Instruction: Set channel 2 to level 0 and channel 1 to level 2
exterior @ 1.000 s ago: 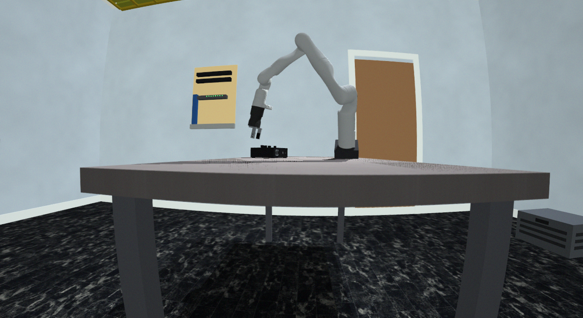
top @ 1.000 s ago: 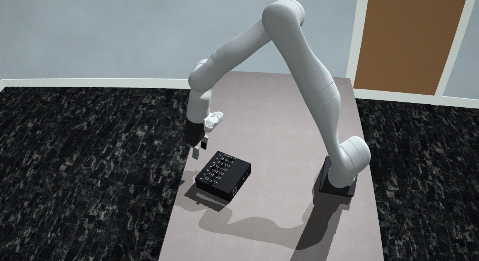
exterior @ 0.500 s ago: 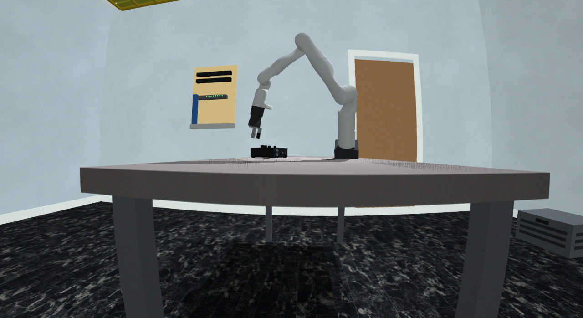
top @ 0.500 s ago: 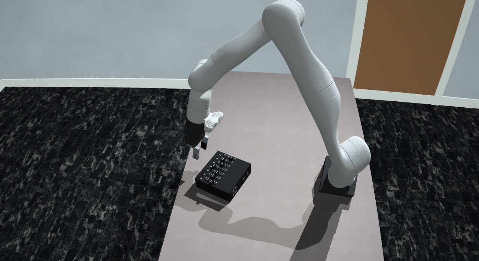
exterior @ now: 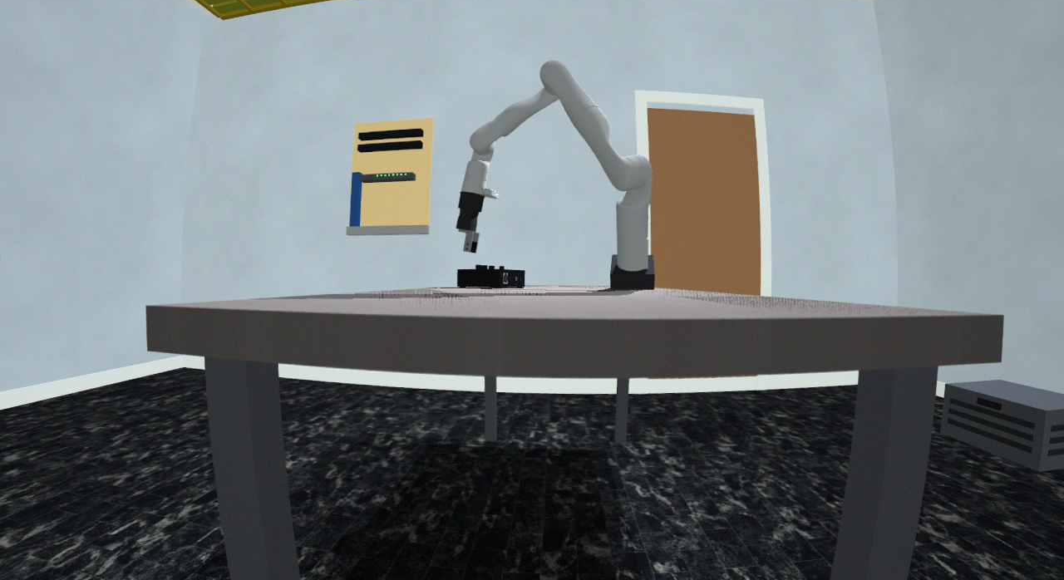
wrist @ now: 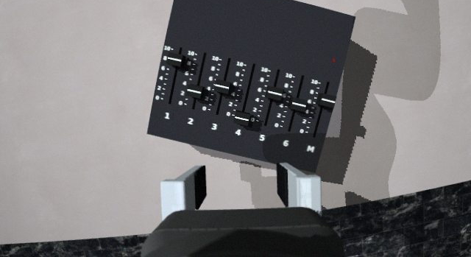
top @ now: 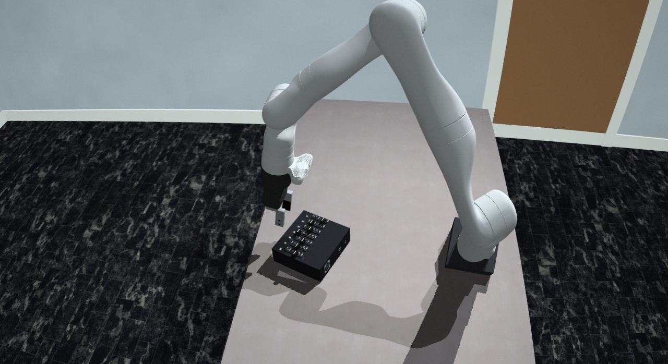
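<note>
Near the tabletop (top: 373,175) edge we see a black lighting desk (wrist: 257,32) with seven white-lined faders; channel 1 (wrist: 176,60) sits near 8, channel 2 (wrist: 196,91) near 2, while our claw (wrist: 241,185) hangs above, released and empty

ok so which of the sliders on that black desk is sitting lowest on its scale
The slider on channel 4. Its cap sits at the bottom of its track, by the 0 mark, while every other cap on the desk stands clearly higher up.
</note>
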Available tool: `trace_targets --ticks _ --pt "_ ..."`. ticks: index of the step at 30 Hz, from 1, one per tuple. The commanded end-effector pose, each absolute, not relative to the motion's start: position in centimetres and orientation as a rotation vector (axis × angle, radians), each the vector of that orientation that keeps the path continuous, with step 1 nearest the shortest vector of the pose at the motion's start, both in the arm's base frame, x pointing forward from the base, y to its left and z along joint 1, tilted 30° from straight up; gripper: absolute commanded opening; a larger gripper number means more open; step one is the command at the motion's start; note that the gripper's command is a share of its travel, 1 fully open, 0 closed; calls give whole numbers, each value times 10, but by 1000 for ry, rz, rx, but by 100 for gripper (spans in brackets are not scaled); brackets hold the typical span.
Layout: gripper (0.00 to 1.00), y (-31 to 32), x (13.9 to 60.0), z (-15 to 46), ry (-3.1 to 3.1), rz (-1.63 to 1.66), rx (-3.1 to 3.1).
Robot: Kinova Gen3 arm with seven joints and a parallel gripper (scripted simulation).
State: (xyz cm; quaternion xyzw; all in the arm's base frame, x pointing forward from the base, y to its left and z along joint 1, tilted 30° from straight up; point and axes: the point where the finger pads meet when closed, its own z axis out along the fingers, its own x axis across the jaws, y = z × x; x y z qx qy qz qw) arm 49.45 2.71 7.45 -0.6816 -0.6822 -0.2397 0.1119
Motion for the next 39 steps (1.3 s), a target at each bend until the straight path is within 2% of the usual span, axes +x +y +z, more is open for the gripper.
trace_targets --ticks 1,10,39 --pt "100 26 490 76 -2057 -713 -1942" --pt "100 29 473 83 -2300 -736 -1668" --pt "100 11 428 122 -2996 -821 -207"
